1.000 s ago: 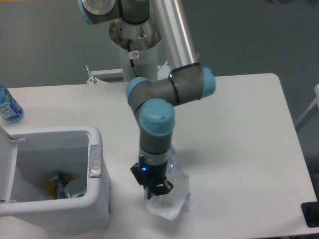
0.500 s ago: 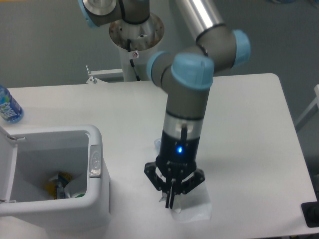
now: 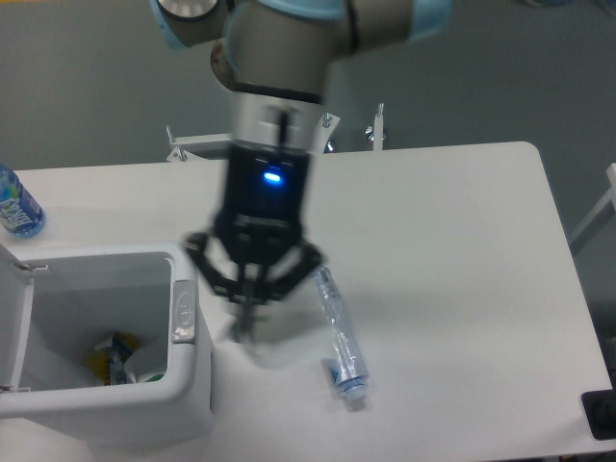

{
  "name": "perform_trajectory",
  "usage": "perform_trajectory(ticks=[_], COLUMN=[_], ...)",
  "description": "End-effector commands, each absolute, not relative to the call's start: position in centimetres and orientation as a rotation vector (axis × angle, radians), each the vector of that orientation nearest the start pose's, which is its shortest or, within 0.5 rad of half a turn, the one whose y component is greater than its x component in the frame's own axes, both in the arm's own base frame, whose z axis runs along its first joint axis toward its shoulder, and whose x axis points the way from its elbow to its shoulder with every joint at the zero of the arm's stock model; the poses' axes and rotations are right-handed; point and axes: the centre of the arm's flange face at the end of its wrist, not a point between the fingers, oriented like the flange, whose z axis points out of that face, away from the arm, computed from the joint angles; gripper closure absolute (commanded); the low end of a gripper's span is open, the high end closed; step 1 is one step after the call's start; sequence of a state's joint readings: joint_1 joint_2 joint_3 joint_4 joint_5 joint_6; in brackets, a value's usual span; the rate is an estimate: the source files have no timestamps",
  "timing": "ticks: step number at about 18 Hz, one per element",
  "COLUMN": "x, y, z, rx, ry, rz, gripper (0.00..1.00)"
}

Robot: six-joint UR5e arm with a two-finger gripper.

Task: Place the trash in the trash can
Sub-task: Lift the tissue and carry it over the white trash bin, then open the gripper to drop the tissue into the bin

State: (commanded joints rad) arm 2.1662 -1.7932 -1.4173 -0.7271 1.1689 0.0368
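Note:
My gripper (image 3: 245,320) hangs high above the table, blurred, just right of the trash can's right rim. Its jaws are shut, and a pale blurred scrap at the tips looks like the crumpled white tissue (image 3: 239,333); no tissue lies on the table. The crushed clear plastic bottle (image 3: 341,337) lies on the table to the right of the gripper, with its pale cap pointing to the front. The white trash can (image 3: 186,306) stands at the front left with its lid (image 3: 10,327) open.
Some yellow and white rubbish (image 3: 120,358) lies in the bin. An uncrushed water bottle with a blue label (image 3: 14,204) stands at the far left edge. The arm's base post (image 3: 192,144) is behind the table. A dark object (image 3: 602,414) sits at the front right corner.
The gripper has risen and swung left from the front middle toward the bin. The tissue is gone from the table, and the crushed bottle, hidden behind the arm before, is now in view.

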Motion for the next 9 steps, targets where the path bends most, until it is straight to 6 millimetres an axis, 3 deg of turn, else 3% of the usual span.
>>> perform_trajectory(ticks=[1,3,4,6,7,9], x=[-19.4,-17.7,-17.1,-16.9,-16.8,-16.5], y=[61.5,62.0,62.2,62.2,62.0,61.6], z=[55.2,54.3,54.3,54.6,55.0,56.1], rx=[-2.257,-2.276,-2.278,-2.276,-2.268,-2.249], ry=[-0.433,-0.411,-0.401,-0.399,-0.407,-0.428], rz=[-0.166,-0.19,-0.195,-0.192,-0.191,-0.203], gripper=[0.97,0.78,0.62,0.06,0.0,0.0])
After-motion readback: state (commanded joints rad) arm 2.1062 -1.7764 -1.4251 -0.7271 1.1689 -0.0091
